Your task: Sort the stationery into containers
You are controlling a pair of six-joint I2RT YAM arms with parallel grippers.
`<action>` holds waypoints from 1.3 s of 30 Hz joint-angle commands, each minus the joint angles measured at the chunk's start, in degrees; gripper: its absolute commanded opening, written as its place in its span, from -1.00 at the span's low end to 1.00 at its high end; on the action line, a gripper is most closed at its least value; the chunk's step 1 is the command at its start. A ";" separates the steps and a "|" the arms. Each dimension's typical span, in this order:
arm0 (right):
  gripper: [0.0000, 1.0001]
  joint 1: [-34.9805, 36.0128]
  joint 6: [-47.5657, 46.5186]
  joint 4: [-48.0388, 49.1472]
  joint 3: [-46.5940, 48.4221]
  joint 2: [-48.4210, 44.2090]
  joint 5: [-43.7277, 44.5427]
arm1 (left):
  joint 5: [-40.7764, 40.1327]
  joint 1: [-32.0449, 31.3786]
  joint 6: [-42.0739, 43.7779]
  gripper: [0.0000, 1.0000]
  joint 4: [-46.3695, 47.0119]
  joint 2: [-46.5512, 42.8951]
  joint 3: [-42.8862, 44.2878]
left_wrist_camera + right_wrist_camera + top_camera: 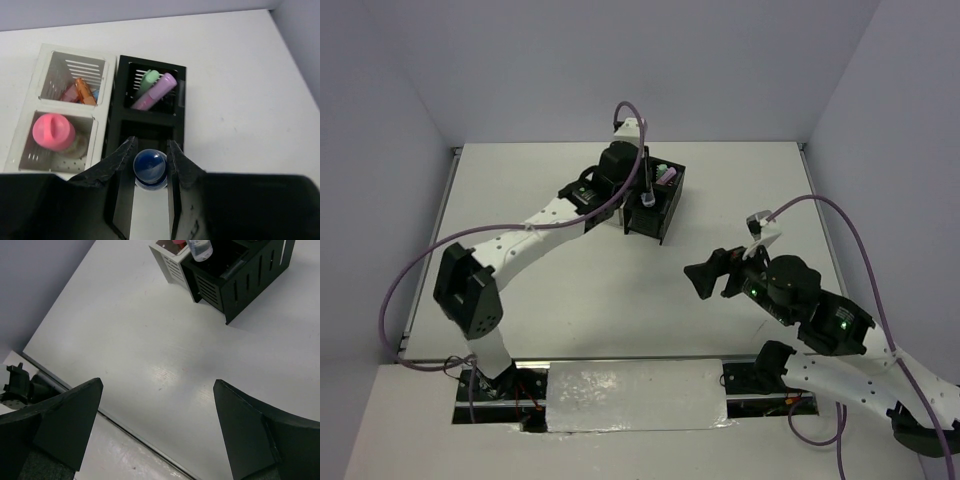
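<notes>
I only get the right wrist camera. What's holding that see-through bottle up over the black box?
Observer: The left gripper is shut on that clear bottle with a blue cap, above the black slatted box.
Operator: Is anything inside the black one?
Observer: Yes, a green highlighter and a purple highlighter lean in its far compartment.
Operator: And the white one?
Observer: A stubby pink tube stands in the white slatted box's near compartment.
</notes>
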 commanded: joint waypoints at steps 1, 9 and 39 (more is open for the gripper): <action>0.99 -0.21 1.66 -2.82 1.86 -2.58 -0.02 | -3.40 0.96 5.73 -1.00 9.53 4.22 3.14; 0.99 -0.21 0.44 -4.23 3.08 -4.43 -1.17 | -0.76 2.71 4.51 -1.00 12.60 10.04 4.38; 0.99 -0.30 1.06 -32.70 23.83 -4.77 28.72 | -28.79 6.23 -7.18 0.99 -43.18 -60.96 -24.44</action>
